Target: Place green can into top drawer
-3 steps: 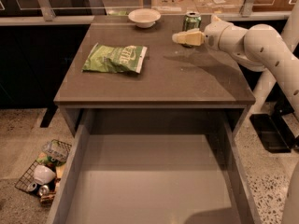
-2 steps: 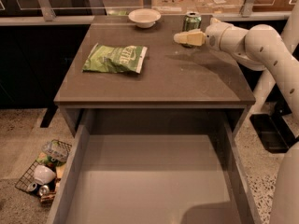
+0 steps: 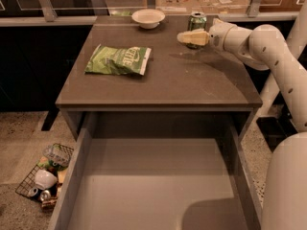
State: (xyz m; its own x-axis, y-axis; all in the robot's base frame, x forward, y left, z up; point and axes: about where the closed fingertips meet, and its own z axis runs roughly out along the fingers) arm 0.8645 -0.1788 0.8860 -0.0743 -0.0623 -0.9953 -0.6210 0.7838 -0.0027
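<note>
The green can (image 3: 197, 19) stands upright at the back right of the grey cabinet top (image 3: 163, 80). My gripper (image 3: 186, 37) reaches in from the right at the can's height and sits right at its front, covering the lower part of the can. The can rests on the cabinet top. The top drawer (image 3: 73, 178) is pulled wide open below the cabinet's front edge, and nothing lies on its flat bottom.
A green-and-white crisp bag (image 3: 118, 60) lies on the left of the cabinet top. A white bowl (image 3: 148, 17) stands at the back middle. A wire basket (image 3: 44, 176) of clutter sits on the floor at the left. My white arm (image 3: 268, 47) crosses the right side.
</note>
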